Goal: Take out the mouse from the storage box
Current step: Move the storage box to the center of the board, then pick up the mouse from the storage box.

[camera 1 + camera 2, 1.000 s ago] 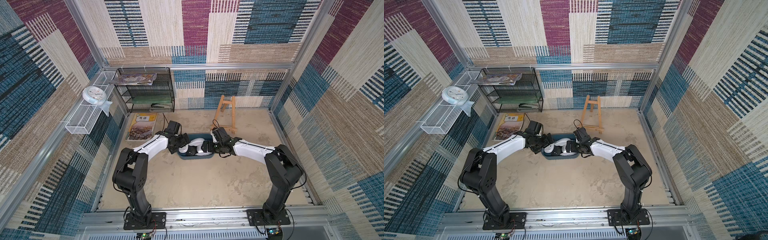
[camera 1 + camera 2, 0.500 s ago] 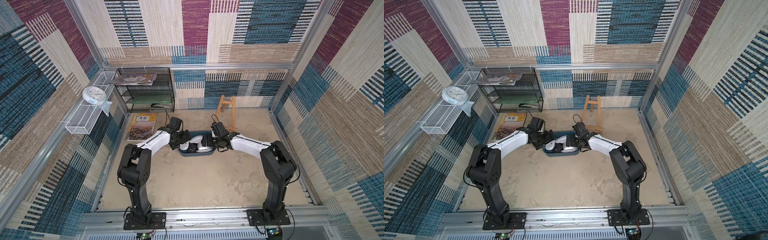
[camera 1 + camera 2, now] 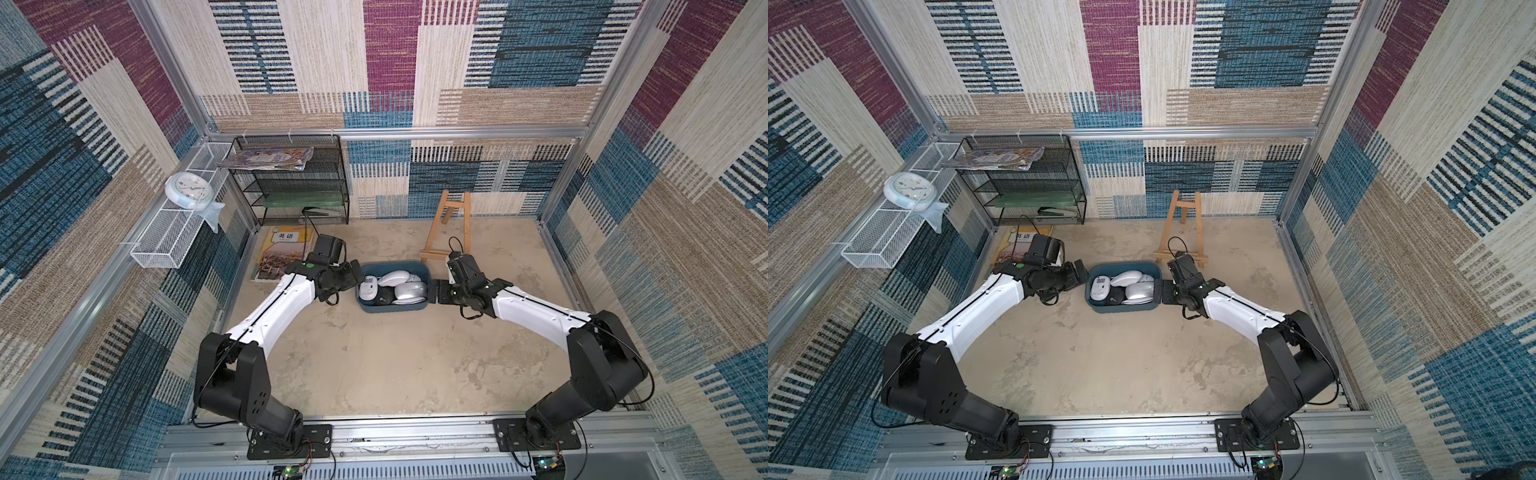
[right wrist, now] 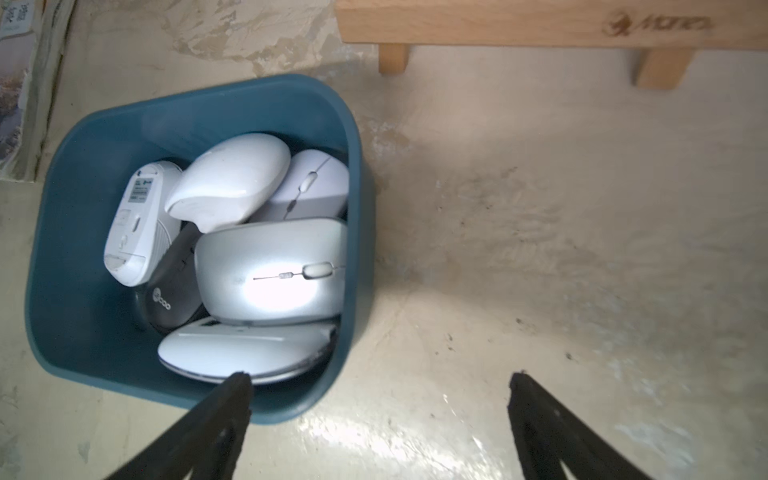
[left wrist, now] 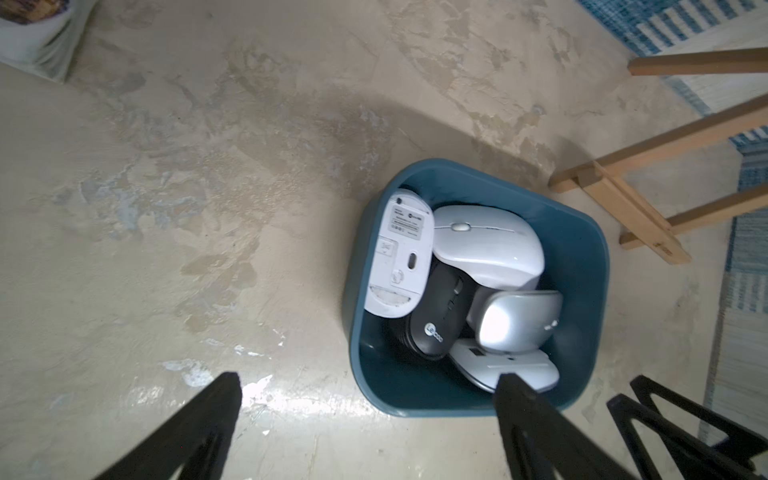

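Wooden easel [image 3: 434, 256] by back wall; textbook [image 3: 276, 252] beside black mesh rack [image 3: 291, 183].

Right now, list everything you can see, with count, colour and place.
storage box: one, teal, table centre
mice: six visible, four white, one silver, one black, piled in box
easel: one, wooden, behind box
book: one, tan cover, flat before rack
wire rack: one, black, back left corner
magazine: one, colourful, atop rack
wire basket: one, white, left wall
clock: one, white, on basket
table: one, beige
left pincer: one, black, open, box's left end
right pincer: one, black, open, box's right end
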Controlling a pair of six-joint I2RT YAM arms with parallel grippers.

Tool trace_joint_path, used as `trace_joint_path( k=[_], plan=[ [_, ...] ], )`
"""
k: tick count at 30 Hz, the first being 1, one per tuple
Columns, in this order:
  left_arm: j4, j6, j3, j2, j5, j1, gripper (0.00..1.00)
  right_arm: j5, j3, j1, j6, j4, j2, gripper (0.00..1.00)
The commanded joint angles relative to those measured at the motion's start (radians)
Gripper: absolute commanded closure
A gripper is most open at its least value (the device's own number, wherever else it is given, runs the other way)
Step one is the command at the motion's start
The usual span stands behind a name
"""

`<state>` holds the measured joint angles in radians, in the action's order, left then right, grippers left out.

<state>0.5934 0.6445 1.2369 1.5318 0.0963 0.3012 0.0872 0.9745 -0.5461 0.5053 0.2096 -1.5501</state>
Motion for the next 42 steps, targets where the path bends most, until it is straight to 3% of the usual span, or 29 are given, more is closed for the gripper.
trace_joint_path(
  k=[1, 4, 8, 19, 25, 33, 42],
  plan=[
    [0.042, -0.119, 0.062, 0.004, 0.081, 0.055, 0.01, 0.067, -0.033, -0.001, -0.068, -0.003, 0.062, 0.00],
    [0.059, -0.211, 0.126, 0.030, 0.096, 0.125, 0.01, 0.095, -0.071, 0.000, -0.100, -0.011, 0.129, 0.01],
    [0.101, -0.311, 0.234, 0.102, 0.168, 0.150, 0.01, 0.100, -0.081, -0.001, -0.107, 0.019, 0.206, 0.01],
    [0.303, -0.647, 0.513, 0.357, 0.153, 0.254, 0.03, 0.054, -0.276, 0.001, -0.113, -0.115, 0.513, 0.01],
    [0.369, -0.800, 0.615, 0.461, 0.179, 0.271, 0.04, 0.080, -0.354, 0.000, -0.111, -0.144, 0.595, 0.00],
    [0.519, -0.891, 0.821, 0.648, 0.139, 0.274, 0.12, 0.073, -0.370, 0.000, -0.106, -0.148, 0.593, 0.00],
    [0.523, -0.909, 0.904, 0.757, 0.076, 0.298, 0.13, 0.039, -0.361, 0.000, -0.102, -0.170, 0.559, 0.00]
  ],
)
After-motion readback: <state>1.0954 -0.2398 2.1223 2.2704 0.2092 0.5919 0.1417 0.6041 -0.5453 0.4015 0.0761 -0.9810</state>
